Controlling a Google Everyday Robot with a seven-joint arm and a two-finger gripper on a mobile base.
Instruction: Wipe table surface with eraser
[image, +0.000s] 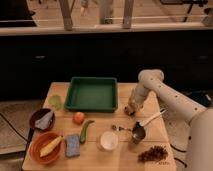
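One arm was all this robot had, and its gripper (131, 108) sat low on the table surface (125, 147) just right of the green tray (91, 93), seemingly right over the eraser (131, 111), whose long axis I couldn't make out.

We see a green tray (91, 93) at the far side, an orange bowl (46, 147) with a blue sponge (72, 145) beside it at the near left, a white cup (108, 140) near the middle, and a metal ladle (142, 127) to the right.
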